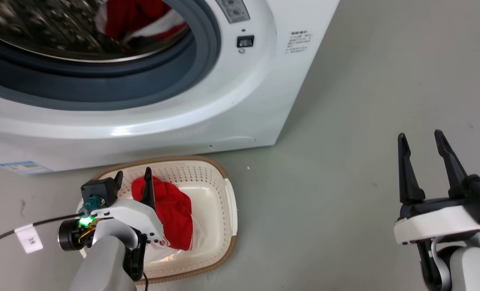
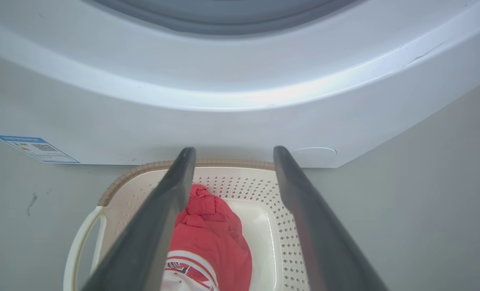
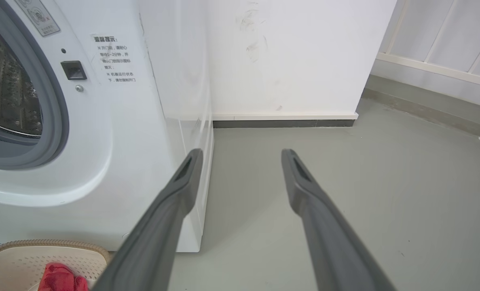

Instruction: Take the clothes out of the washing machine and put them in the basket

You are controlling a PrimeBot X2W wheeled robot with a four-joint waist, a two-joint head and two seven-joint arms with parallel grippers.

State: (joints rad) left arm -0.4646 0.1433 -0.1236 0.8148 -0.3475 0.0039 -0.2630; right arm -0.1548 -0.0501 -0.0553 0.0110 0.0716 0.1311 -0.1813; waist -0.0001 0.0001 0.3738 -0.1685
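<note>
The washing machine [image 1: 240, 101] stands with its porthole uncovered, and red-and-white clothes [image 1: 142, 20] lie in its steel drum. On the floor in front sits the cream basket [image 1: 219, 194] with a red garment [image 1: 177, 218] inside. My left gripper [image 1: 133, 178] hovers over the basket's left part, open, nothing between its fingers. In the left wrist view that gripper [image 2: 233, 151] points at the machine's base [image 2: 223, 81], with the garment [image 2: 211, 234] and basket [image 2: 260, 190] below. My right gripper [image 1: 419, 137] is open over bare floor to the right, also empty [image 3: 242, 151].
Grey floor [image 1: 345, 182] spreads to the right of the machine. A white wall with a dark baseboard [image 3: 284, 123] stands behind it. A black cable with a white tag [image 1: 29, 238] runs off my left wrist. A blue label [image 2: 37, 148] marks the machine's lower left.
</note>
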